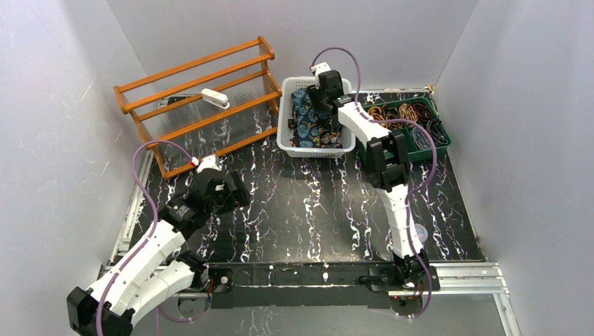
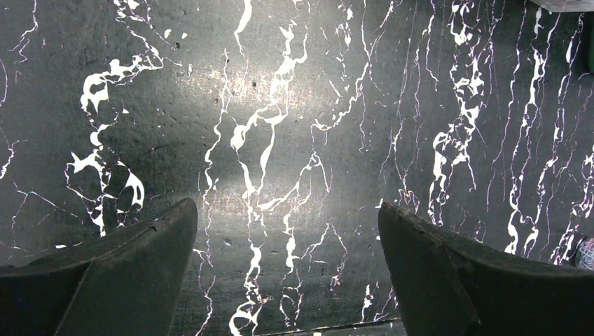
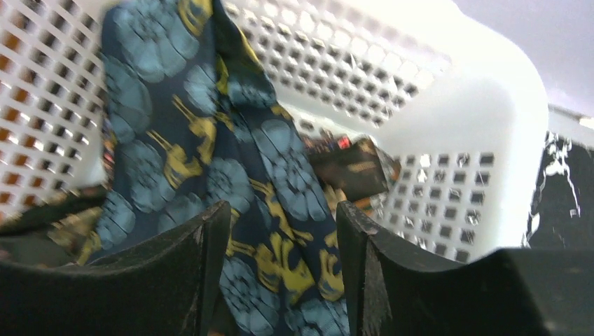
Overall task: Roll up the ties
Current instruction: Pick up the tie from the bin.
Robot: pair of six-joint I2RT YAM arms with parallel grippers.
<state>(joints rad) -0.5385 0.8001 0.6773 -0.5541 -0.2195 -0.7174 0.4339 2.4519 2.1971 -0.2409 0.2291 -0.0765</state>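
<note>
A dark blue tie with teal and gold paisley lies in the white basket, draped up against its mesh wall. It also shows in the top view, with a dark brown tie beside it. My right gripper is down inside the basket. Its jaws stand partly open on either side of a fold of the blue tie, with the fabric filling the gap. My left gripper is wide open and empty, high over the black marbled table at the left.
An orange wooden rack with a white object on it stands at the back left. A green tray of coloured cables and bands sits right of the basket. Grey walls close in on both sides.
</note>
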